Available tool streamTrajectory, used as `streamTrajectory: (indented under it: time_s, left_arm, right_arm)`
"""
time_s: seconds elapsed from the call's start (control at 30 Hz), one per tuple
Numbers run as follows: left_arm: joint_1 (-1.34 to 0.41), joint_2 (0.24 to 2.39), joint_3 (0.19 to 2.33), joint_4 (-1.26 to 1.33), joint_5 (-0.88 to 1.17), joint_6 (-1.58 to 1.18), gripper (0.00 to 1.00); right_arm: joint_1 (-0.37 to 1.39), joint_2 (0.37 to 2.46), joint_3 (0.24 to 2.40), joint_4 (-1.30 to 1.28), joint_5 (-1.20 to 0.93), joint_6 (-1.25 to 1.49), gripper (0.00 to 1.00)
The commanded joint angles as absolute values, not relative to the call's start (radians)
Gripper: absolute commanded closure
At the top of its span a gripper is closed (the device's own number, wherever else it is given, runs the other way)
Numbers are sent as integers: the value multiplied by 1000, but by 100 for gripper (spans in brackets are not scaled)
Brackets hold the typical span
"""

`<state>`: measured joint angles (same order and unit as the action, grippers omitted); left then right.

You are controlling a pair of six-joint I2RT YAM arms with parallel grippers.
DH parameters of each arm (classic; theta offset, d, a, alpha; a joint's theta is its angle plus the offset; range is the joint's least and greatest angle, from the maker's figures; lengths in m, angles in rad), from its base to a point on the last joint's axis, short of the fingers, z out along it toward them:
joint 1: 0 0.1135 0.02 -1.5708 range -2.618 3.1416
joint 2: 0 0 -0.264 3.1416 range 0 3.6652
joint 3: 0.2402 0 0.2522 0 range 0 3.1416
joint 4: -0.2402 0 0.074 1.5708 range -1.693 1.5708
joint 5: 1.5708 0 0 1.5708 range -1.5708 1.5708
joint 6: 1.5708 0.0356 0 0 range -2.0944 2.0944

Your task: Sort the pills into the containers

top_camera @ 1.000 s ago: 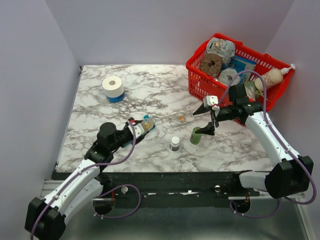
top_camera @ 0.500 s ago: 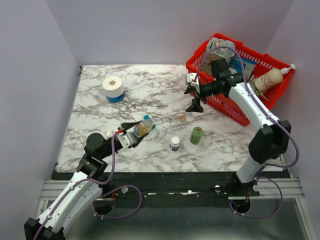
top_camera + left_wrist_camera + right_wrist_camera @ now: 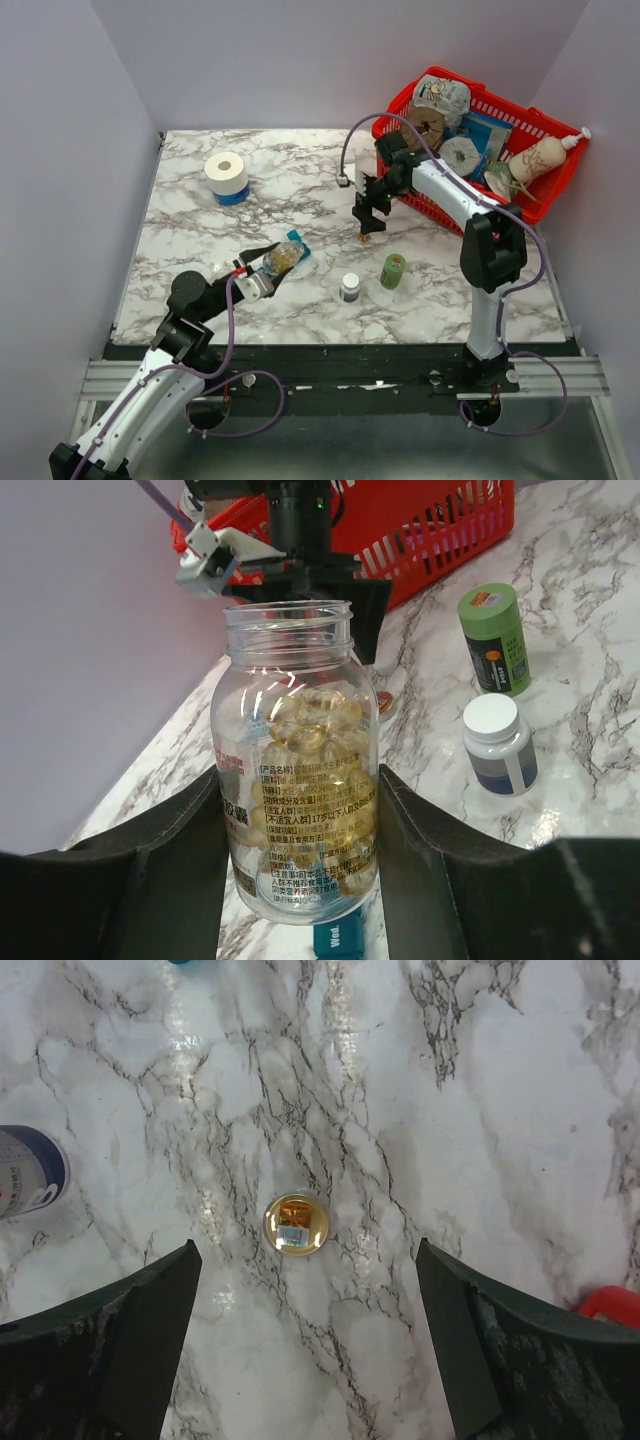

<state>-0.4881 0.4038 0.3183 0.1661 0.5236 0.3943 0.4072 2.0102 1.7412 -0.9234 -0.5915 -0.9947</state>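
Peeking beneath the clear bottle (image 3: 298, 780), possibly the containers (image 3: 335, 941), mostly hidden.

My left gripper (image 3: 272, 262) clasps the clear pill bottle (image 3: 288, 254), tilted, left of the white bottle (image 3: 349, 288); my right gripper (image 3: 366, 218) hangs over what looks like a tan cap (image 3: 363, 237).

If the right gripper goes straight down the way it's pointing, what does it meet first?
Most likely the small round tan cap lying on the marble table, almost centred between the open fingers of the right gripper. Nothing else shows in that line. How high the gripper hangs above it is unclear.
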Motion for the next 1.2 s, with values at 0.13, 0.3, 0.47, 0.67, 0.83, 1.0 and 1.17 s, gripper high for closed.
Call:
streamTrajectory:
  time_s: [0.13, 0.3, 0.47, 0.67, 0.83, 1.0, 1.17]
  left_arm:
    - [-486, 390, 318, 181, 520, 422, 100]
    - [-488, 397, 321, 181, 529, 422, 100]
    - [-486, 396, 321, 179, 529, 422, 100]
    - [-486, 399, 322, 178, 529, 422, 100]
    - [-488, 397, 321, 178, 529, 422, 100]
    - [-486, 396, 321, 178, 529, 422, 100]
    - [-486, 396, 322, 176, 529, 422, 100]
  right_arm:
    - [479, 2049, 1678, -904, -486, -1006, 6]
    - [489, 2060, 1602, -828, -410, -982, 9]
    - [497, 2071, 1577, -764, -365, -963, 9]
    - [509, 2085, 1551, -715, -331, -946, 11]
    - [523, 2089, 1532, -695, -322, -937, 17]
    - [529, 2089, 1513, -677, -304, -931, 23]
    - [529, 2098, 1509, -670, -291, -925, 35]
